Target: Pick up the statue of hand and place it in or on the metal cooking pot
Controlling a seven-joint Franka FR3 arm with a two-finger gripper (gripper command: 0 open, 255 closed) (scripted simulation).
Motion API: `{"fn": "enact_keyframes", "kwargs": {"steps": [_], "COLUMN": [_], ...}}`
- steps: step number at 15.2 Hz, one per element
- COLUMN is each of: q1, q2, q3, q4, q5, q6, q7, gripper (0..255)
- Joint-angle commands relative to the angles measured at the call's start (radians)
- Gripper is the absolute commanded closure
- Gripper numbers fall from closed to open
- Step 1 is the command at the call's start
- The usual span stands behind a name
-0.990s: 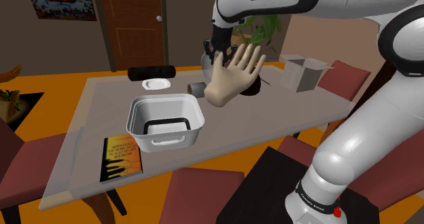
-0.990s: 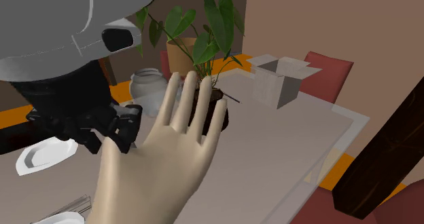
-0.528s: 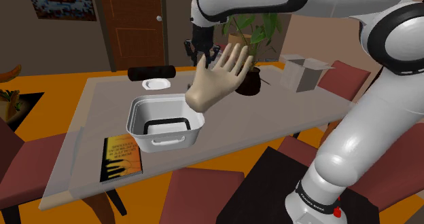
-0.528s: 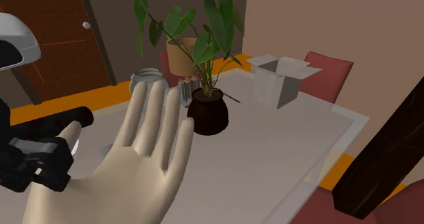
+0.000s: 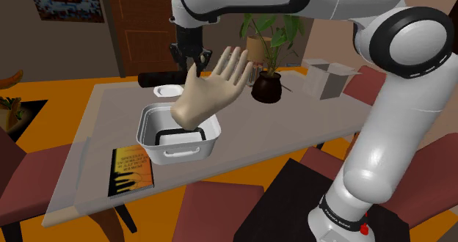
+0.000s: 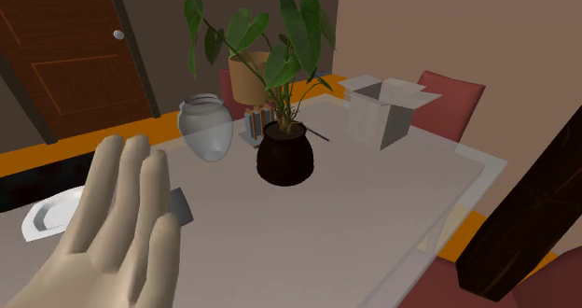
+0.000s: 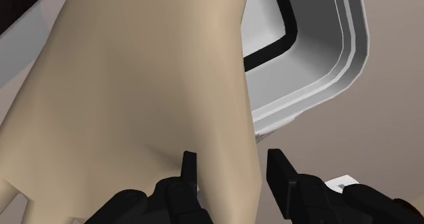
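Note:
The hand statue (image 5: 209, 92) is a large beige open hand, fingers pointing up, held in the air. My black gripper (image 5: 191, 57) is shut on its edge from above and behind. The statue's wrist end hangs over the far side of the pot (image 5: 180, 134), a pale square-cornered pot with pale handles on the table. In the wrist view the statue (image 7: 136, 87) is clasped by my gripper (image 7: 231, 178), and the pot (image 7: 319, 60) lies below, beyond it. In the second exterior view the statue (image 6: 112, 231) is at the lower left.
On the glass-topped table (image 5: 308, 119) are an orange book (image 5: 133, 167), a white plate (image 5: 167, 91), a black cylinder (image 5: 165, 78), a dark plant pot (image 5: 266, 88), a glass vase (image 6: 205, 127) and an open box (image 5: 326, 79). Red chairs (image 5: 220, 207) surround it.
The arm has carried the statue toward the shoulder view's left, from in front of the plant pot to above the pot's far side. The grip has stayed shut.

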Motion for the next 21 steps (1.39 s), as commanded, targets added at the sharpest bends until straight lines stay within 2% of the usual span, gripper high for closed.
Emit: {"fn": "enact_keyframes", "kwargs": {"steps": [1, 6, 21], "q1": [0.032, 0.126, 0.097], "q2": [0.051, 0.202, 0.159], "q3": [0.025, 0.063, 0.055], "q4": [0.070, 0.269, 0.011], "q5": [-0.027, -0.102, -0.090], "q6": [-0.033, -0.121, 0.095], "q7": [0.051, 0.151, 0.189], "gripper": [255, 255, 255]}}
